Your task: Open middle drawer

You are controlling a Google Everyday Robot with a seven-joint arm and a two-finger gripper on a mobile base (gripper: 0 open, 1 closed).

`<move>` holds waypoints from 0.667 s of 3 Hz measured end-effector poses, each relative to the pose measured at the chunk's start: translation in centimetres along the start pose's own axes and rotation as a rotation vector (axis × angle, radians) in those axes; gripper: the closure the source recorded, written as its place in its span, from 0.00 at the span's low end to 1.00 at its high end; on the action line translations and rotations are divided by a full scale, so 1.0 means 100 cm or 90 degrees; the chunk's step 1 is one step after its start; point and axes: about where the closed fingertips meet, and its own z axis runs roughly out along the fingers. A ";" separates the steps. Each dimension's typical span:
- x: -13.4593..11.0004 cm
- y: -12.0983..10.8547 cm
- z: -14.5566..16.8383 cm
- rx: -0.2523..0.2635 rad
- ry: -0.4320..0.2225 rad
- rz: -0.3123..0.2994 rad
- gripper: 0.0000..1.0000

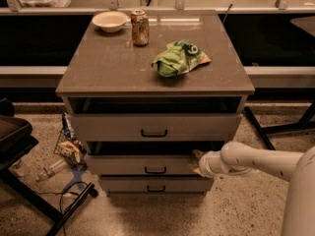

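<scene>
The middle drawer [123, 164] is a shallow grey-beige drawer with a small dark bar handle [155, 170] at its centre. It stands pulled out a little from the cabinet. The taller top drawer [113, 127] above it also stands partly out. The lowest drawer [128, 185] sits below. My gripper [195, 162] is at the right end of the middle drawer's front, at its top edge. The white arm [256, 162] reaches in from the right.
On the cabinet top [98, 68] sit a white bowl [110, 20], a drink can [140, 27] and a green chip bag [179, 58]. Litter and a cable [69, 151] lie on the floor at the left, beside a dark chair [15, 136].
</scene>
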 end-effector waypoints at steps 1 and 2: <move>0.000 0.000 0.000 0.000 0.000 0.000 1.00; 0.000 0.000 0.000 0.000 0.000 0.000 1.00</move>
